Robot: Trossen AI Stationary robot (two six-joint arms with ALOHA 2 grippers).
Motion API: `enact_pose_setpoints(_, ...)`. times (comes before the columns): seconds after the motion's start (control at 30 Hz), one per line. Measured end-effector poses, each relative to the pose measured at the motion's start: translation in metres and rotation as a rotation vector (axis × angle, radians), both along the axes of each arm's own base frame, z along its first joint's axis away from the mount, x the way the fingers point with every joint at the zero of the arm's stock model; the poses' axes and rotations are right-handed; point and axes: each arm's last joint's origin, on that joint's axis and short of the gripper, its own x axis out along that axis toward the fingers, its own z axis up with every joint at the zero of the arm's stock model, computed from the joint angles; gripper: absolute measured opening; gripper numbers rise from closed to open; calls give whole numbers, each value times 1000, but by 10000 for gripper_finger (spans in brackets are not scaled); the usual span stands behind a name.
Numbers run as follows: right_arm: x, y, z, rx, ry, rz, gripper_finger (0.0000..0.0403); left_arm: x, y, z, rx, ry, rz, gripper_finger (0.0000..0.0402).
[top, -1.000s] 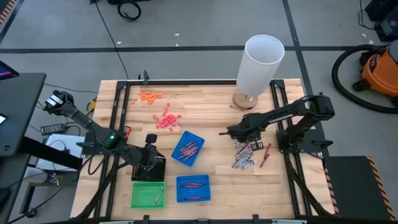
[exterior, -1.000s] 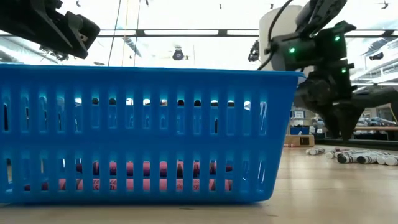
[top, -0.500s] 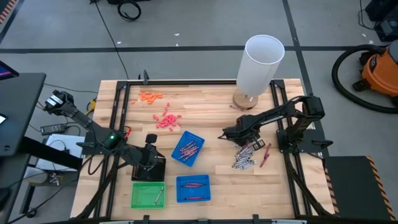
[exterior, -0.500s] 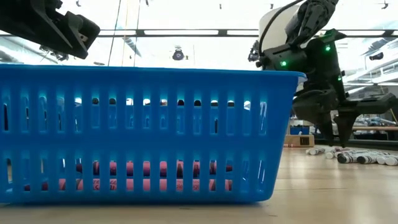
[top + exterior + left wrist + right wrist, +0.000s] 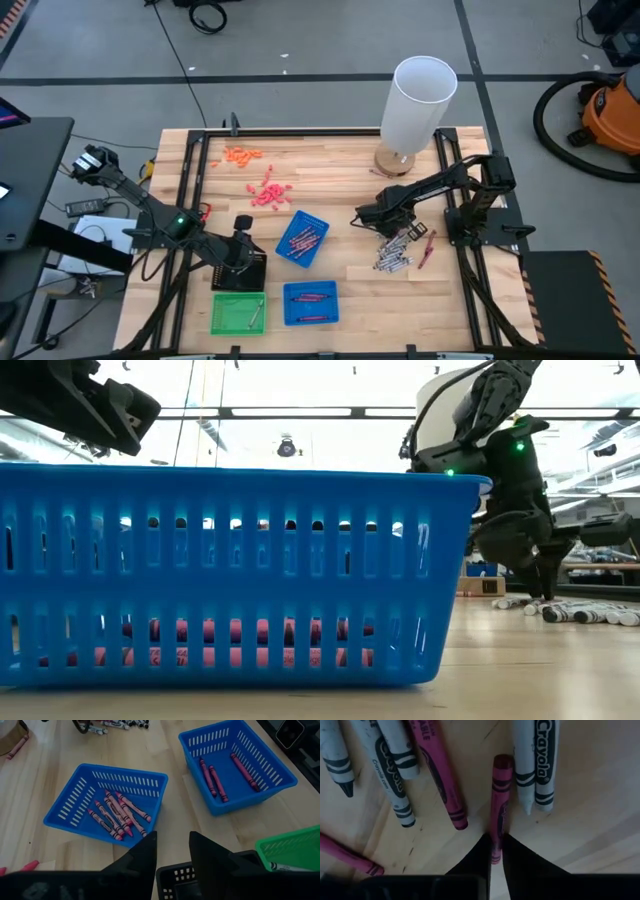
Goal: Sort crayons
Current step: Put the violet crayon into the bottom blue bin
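A loose pile of grey-silver and maroon crayons [image 5: 395, 250] lies on the wooden table at the right. My right gripper [image 5: 384, 230] points steeply down into the pile's far end and is shut on one maroon crayon [image 5: 499, 800]. In the low view the right gripper [image 5: 541, 592] reaches the tabletop beside the grey crayons [image 5: 585, 615]. My left gripper [image 5: 172, 851] hangs open, holding nothing, above a black tray [image 5: 240, 274] at the near left. My right gripper pinches the maroon crayon's near end [image 5: 495, 845] between its two fingers, one finger on each long side. The fingers come from above, slanting down. The crayon lies flat on the table among the others.
A tilted blue tray [image 5: 302, 238] and a blue tray [image 5: 311, 302] at the near edge both hold red crayons; a green tray [image 5: 238, 313] holds a grey one. A white cylinder [image 5: 420, 100] stands at the far right. Pink bits [image 5: 268, 192] and orange bits [image 5: 240, 154] lie at the far left.
My right gripper has sunk onto the crayon pile, rolled about its own axis, and shut its fingers around a maroon crayon. The crayons have stayed where they lay.
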Motion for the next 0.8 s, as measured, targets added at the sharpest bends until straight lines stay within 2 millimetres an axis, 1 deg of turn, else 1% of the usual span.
enact_pose_setpoints(0.13, 0, 0, 0, -2, -3, -5, 32, 0, 0, 0, 1, 1, 0, 125)
enact_pose_setpoints(0.23, 0, 2, 0, -21, -5, 5, 33, 0, 0, 0, 2, 2, 0, 125)
enact_pose_setpoints(0.37, 5, 7, 5, -56, -1, 11, 37, 0, 0, 0, 2, 1, -1, 125)
enact_pose_setpoints(0.57, 25, 18, 31, -83, -69, -25, 38, 0, 0, 0, 0, 2, 1, 125)
enact_pose_setpoints(0.7, 39, 31, 51, -85, -132, -30, 38, -1, 0, -1, -7, 20, 8, 125)
enact_pose_setpoints(0.8, 53, 42, 68, -77, -224, -27, 38, -3, -1, -1, -6, 42, 2, 125)
